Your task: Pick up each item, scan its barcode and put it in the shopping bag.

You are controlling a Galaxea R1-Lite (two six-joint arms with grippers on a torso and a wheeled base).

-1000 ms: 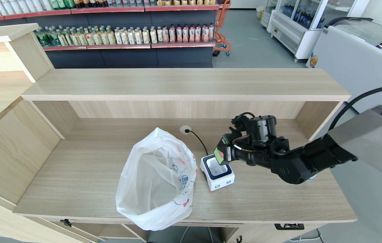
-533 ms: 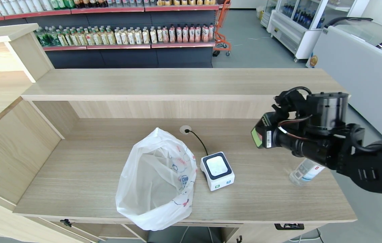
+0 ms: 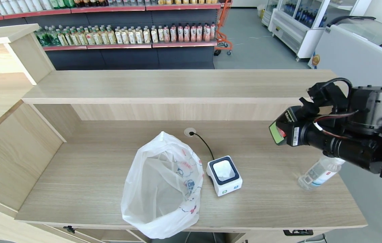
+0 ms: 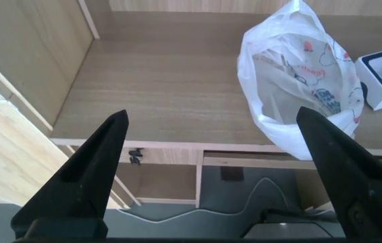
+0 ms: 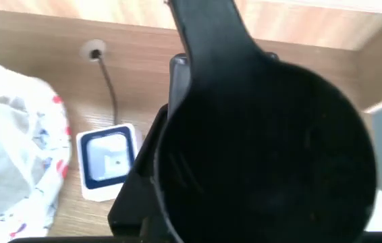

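Clamping a dark box (image 3: 282,130) between them, right fingers (image 3: 302,111) above the counter (image 3: 261,202); left fingers (image 4: 90,175) spread.

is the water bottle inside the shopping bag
No, the water bottle lies on the counter, apart from the shopping bag.

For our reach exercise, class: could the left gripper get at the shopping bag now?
Probably yes: the left gripper is open, and nothing stands between it and the shopping bag on the counter.
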